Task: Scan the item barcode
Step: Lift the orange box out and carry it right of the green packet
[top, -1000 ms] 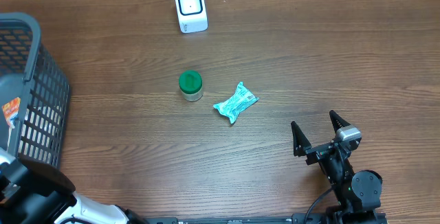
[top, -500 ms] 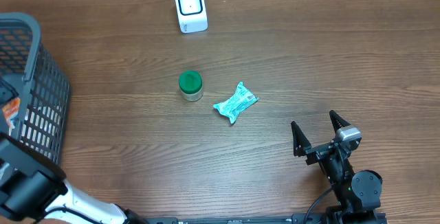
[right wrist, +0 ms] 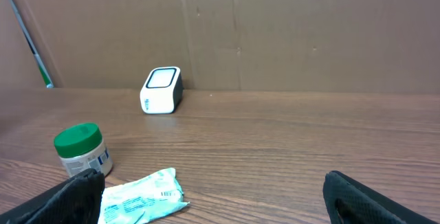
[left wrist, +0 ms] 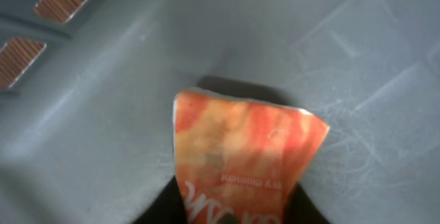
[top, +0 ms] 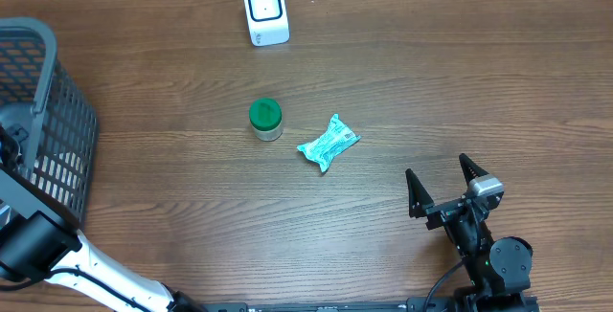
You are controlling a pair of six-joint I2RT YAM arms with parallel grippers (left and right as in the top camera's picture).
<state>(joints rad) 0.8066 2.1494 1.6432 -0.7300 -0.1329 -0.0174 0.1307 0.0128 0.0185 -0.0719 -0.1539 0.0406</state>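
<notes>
Left wrist view: I have the left gripper (left wrist: 234, 216) down inside the basket (left wrist: 357, 59), fingers pinched on the orange packet (left wrist: 244, 155), which sticks out beyond their tips. My right gripper (top: 437, 167) is held well above the table, fingers spread wide.

Jar (top: 265, 118) left of pouch (top: 328, 144) — (scanner (top: 265, 11) behind)

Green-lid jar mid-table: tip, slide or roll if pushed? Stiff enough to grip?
The green-lidded jar stands upright and looks squat, so a low push probably slides it. Its round wall means it likely rolls if toppled. It looks rigid, so should hold shape when gripped.
</notes>
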